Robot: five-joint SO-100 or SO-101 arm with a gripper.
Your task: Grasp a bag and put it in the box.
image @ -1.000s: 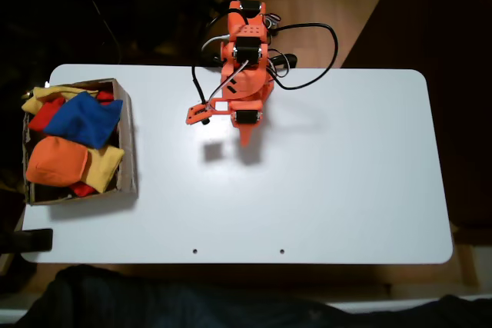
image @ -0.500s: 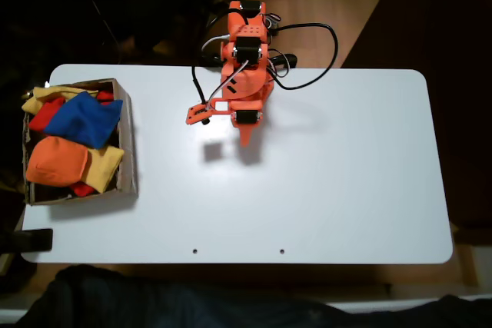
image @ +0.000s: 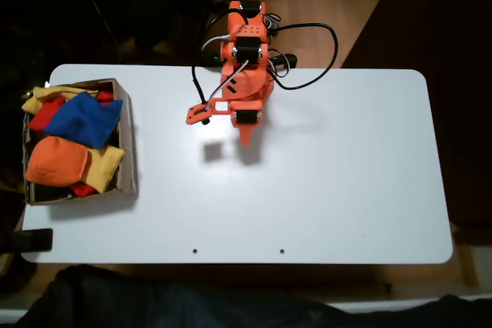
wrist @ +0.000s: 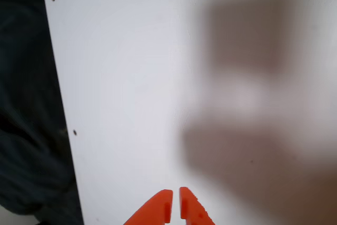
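— Orange claw [image: 244,142] at the table's far-middle: how does it sit?

— Folded under the arm [image: 244,74] in the fixed view, tip aimed toward the near edge of the white table [image: 346,190]. In the wrist view the two orange fingertips [wrist: 159,212] stand almost together, a thin slit between them and nothing held. Bare tabletop and a blurred shadow lie beyond them.

— And the blue beanbag?

— Royal-blue beanbag [image: 84,119] lies inside the brown cardboard box [image: 128,144] at the left end of the table in the fixed view. It rests in the upper half of the box, on top of the pile.

— Which way does it run?

— Roughly a diamond, its long axis running diagonally: one pointed corner toward the box's upper right near the wall, the opposite corner toward the lower left.

— What sits around it?

— A red beanbag [image: 46,115] touches its left side, a yellow one [image: 48,96] lies above that by the far wall, an orange beanbag [image: 55,161] sits just below it, and another yellow beanbag [image: 105,165] is beside the orange one.

— Where is it relative to the claw?

— Well apart, off to the claw's left in the fixed view and slightly farther from the near edge, with open table between them.

— Any change from the earlier fixed-view frames?

— None visible: arm, claw, box and beanbags hold the same places as a second ago.
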